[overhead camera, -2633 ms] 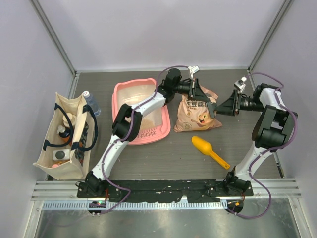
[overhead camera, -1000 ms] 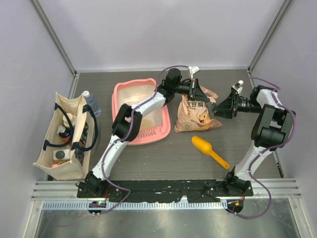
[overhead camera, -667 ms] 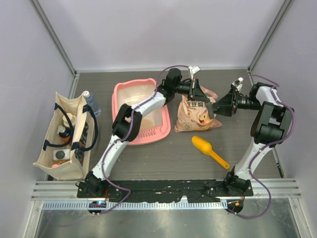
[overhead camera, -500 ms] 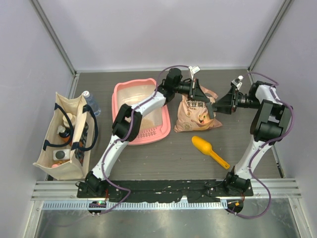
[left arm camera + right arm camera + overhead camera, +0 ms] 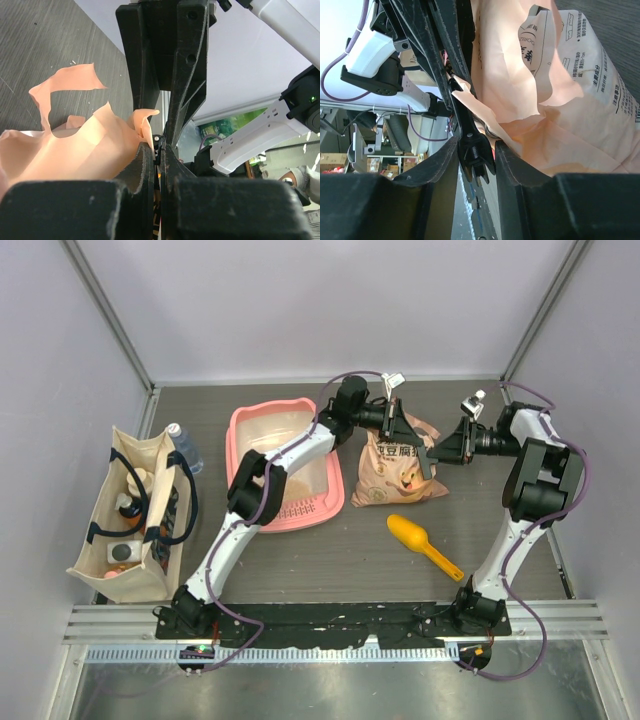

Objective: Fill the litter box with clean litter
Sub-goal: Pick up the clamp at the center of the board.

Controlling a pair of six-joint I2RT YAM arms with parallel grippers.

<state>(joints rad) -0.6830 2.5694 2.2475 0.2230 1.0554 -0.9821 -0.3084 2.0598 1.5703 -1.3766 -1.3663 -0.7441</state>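
Left wrist: left gripper (image 5: pixel 159 150) clamped on torn edge of bag (image 5: pixel 85 145). Right wrist: right gripper (image 5: pixel 476 150) half-open astride it, hold unclear. Overhead alone shows litter box (image 5: pixel 240 416), left of bag.

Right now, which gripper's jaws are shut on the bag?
The left gripper: its jaws pinch the torn top of the peach bag; the right gripper shows a gap.

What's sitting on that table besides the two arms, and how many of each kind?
Bags: 2 (beige tote bag, peach litter bag)
Pink litter box: 1
Yellow scoop: 1
Clear bottle: 1
Total: 5, leaving out what is inside the tote.
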